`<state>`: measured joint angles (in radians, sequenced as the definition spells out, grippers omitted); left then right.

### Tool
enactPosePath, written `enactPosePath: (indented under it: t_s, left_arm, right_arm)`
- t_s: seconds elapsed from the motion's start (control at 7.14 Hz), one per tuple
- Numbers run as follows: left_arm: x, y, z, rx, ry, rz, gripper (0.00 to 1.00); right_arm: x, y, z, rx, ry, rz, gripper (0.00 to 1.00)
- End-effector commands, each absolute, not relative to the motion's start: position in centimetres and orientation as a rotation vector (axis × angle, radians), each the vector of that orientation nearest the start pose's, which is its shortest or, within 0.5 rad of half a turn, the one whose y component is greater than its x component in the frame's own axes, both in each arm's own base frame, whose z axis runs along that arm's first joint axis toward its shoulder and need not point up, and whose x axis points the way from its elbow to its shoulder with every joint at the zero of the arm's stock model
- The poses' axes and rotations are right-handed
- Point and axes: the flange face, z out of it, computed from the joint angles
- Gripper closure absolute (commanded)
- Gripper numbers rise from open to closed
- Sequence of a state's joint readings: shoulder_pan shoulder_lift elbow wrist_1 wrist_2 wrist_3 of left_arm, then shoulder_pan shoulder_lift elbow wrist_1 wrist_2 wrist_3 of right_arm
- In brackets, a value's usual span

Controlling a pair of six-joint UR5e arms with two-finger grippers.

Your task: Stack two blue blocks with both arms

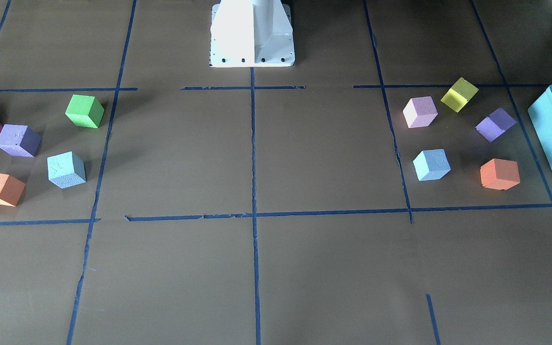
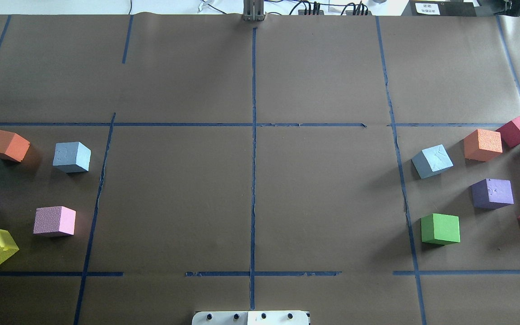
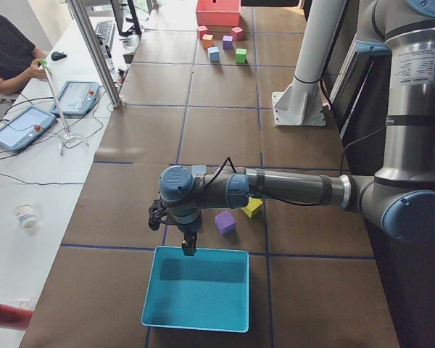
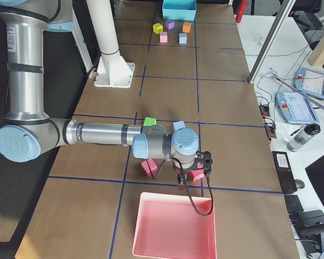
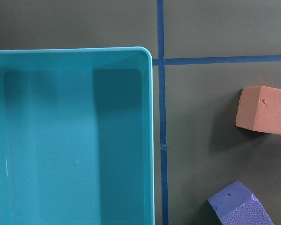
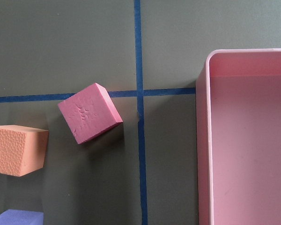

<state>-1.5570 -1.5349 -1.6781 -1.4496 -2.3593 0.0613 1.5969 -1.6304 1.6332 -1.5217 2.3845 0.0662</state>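
Evidently neither block had been picked up. The left pale sky-blue foam cube [image 2: 71,157] sat flat on the brown paper-covered table [image 2: 174,194] on the robot's left side. It lay near an orange foam cube [image 2: 6,145], with a pink foam cube [image 2: 54,221] closer to the robot. The right pale sky-blue foam cube [image 2: 432,161] sat on the robot's right side, turned askew to the blue tape lines [image 2: 253,180], just beside another orange foam cube [image 2: 482,144]. A green foam cube [image 2: 440,229] lay closer to the robot. Both blue cubes showed rough, speckled faces with shallow dents on top, and they were the same size as their neighbours. They were well apart, with the centre of the table between them.

The grey left arm [image 3: 275,187] reached out low, and the left gripper [image 3: 189,246] hung over the rim of a teal plastic tray [image 3: 203,297]. The grey right arm [image 4: 97,133] did likewise, with the right gripper [image 4: 182,186] above the edge of a pink plastic tray [image 4: 173,232]. I could not tell how wide either gripper's jaws stood. No block was visible in either gripper.
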Motion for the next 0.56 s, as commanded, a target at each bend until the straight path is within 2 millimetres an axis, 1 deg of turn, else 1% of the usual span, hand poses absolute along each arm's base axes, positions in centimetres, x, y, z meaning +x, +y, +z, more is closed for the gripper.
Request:
enactPosePath:
  t_s: [0.0,0.42]
  left_arm:
    - [-5.6,-47.31,63.39,-0.028,0.791,0.052,0.0]
    - [-5.6,-47.31,63.39,-0.028,0.791,0.052,0.0]
  right_arm:
    - [7.34,-46.88,64.9,0.031,-0.811,0.072,0.0]
    - [7.33,-46.93,65.04,0.026,-0.812,0.076,0.0]
